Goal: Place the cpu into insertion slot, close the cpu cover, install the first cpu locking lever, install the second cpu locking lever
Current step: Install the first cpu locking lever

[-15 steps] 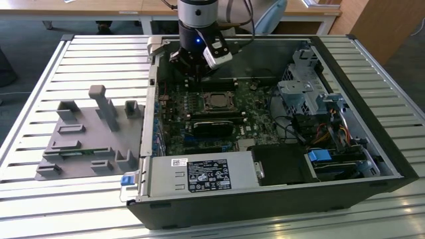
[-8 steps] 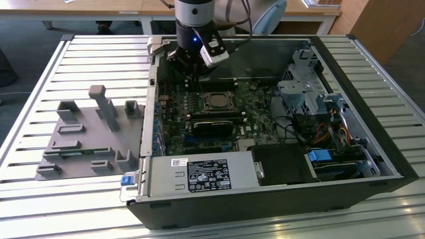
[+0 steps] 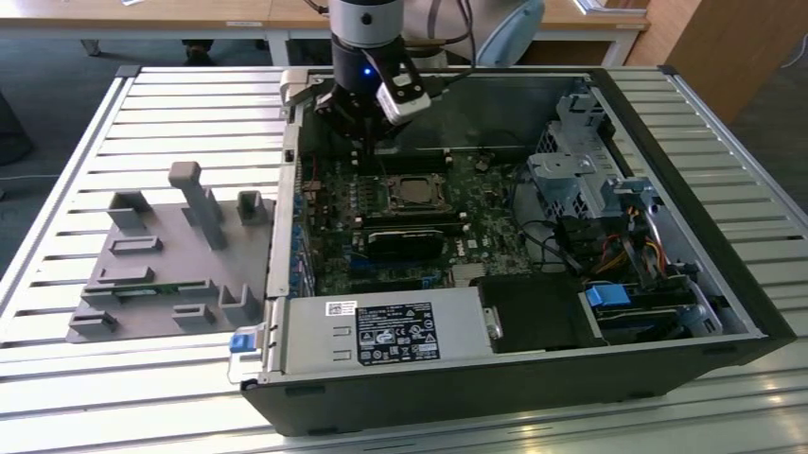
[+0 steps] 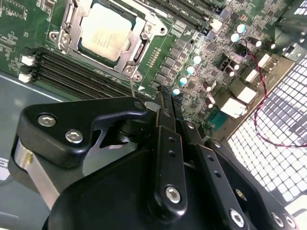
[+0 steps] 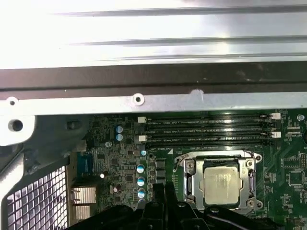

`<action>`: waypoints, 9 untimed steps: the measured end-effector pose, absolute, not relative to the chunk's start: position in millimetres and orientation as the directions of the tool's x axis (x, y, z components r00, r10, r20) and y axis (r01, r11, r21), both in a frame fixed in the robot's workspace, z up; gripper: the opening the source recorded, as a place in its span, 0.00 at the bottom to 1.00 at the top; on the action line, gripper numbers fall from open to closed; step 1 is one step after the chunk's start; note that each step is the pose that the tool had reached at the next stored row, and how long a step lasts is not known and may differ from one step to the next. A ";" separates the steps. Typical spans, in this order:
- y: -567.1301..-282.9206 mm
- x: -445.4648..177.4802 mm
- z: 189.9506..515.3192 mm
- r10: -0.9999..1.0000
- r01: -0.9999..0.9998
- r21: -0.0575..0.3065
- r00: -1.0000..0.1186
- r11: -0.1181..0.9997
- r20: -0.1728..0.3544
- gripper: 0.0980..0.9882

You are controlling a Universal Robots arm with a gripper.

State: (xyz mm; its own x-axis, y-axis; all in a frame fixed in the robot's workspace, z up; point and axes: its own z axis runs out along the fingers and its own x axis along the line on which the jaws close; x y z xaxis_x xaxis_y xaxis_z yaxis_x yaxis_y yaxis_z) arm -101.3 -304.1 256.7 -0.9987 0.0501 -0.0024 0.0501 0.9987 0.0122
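Black and two-fingered, the end effector (image 3: 362, 153) hangs at the upper centre of the exterior view, lowered into the open black metal computer case (image 3: 707, 317). In the first wrist view its slim fingers (image 5: 159, 201) are pressed together with nothing visible between them.

Just beside them, on the green motherboard (image 5: 110, 163), the cpu (image 5: 221, 184) is a small flat square chip with a pale silver-grey metal face. It sits level in the dark, silver-rimmed insertion slot (image 5: 218, 160). The thin silvery cpu cover (image 5: 192, 186) lies flat, framing the chip's edges.

In the second wrist view a thin silvery wire lever (image 4: 131, 85) stands up from one socket corner toward the end effector; I cannot tell whether they touch.

Long black memory slots (image 5: 211, 132) run past the socket. At the lower centre of the exterior view sits a grey white-labelled box (image 3: 378, 331). At mid-left a grey plastic fixture (image 3: 165, 255) rests on the slatted metal desk (image 3: 76, 378).
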 end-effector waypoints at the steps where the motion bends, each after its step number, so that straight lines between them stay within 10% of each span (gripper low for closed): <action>1: -303.7 -101.5 256.5 0.050 0.050 0.013 -0.999 0.999 -0.002 0.06; 9: -300.7 -102.4 255.5 0.050 0.050 0.028 -0.999 0.998 -0.002 0.06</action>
State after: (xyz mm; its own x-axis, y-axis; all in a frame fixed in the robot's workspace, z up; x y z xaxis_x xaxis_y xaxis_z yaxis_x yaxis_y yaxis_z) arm -102.4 -300.7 255.5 -0.9987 0.0500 -0.0017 0.0500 0.9984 0.0277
